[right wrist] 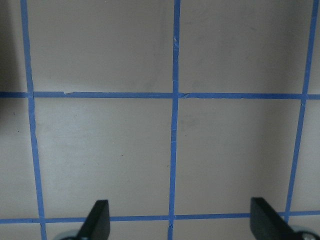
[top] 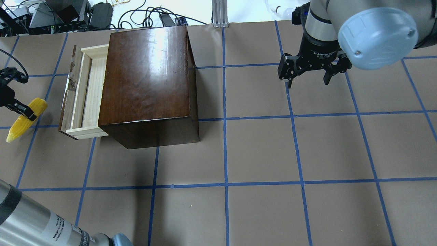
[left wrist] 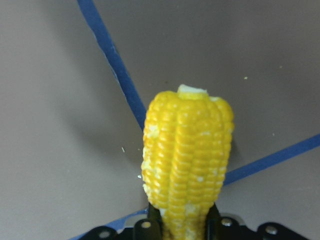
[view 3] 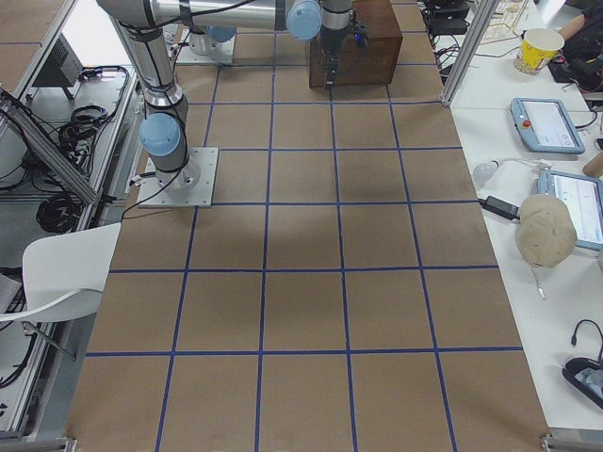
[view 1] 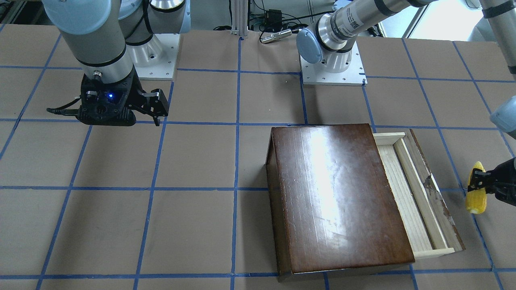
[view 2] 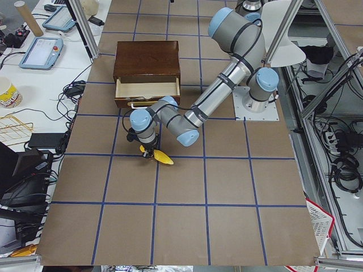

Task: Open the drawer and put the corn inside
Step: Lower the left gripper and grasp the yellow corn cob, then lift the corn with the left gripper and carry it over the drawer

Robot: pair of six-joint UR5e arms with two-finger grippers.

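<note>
Left pincer (top: 21, 111): closed across the corn (top: 25, 119), one finger (top: 24, 112) lying dark over the yellow kernels; the wrist view shows the cob clamped between both fingertips and standing out in front of them
Corn: held outside the drawer (top: 91, 89), near its front panel (top: 67, 102) but apart from it; the tapered tip points away from the box (top: 146, 71), toward the robot's side; the cob sits over a blue tape line, and whether it touches the table (top: 259, 147) cannot be told
Drawer: pulled partway out of the box on the side facing the left pincer; pale wood floor and side rails exposed; dark front panel worn and chipped along its edge
Box: glossy dark brown, resting on the table in the robot's left half
Right pincer (top: 307, 80): fingers spread wide with nothing between them; pointed down over the taped grid, well apart from the box
Table: brown surface divided into squares by blue tape
</note>
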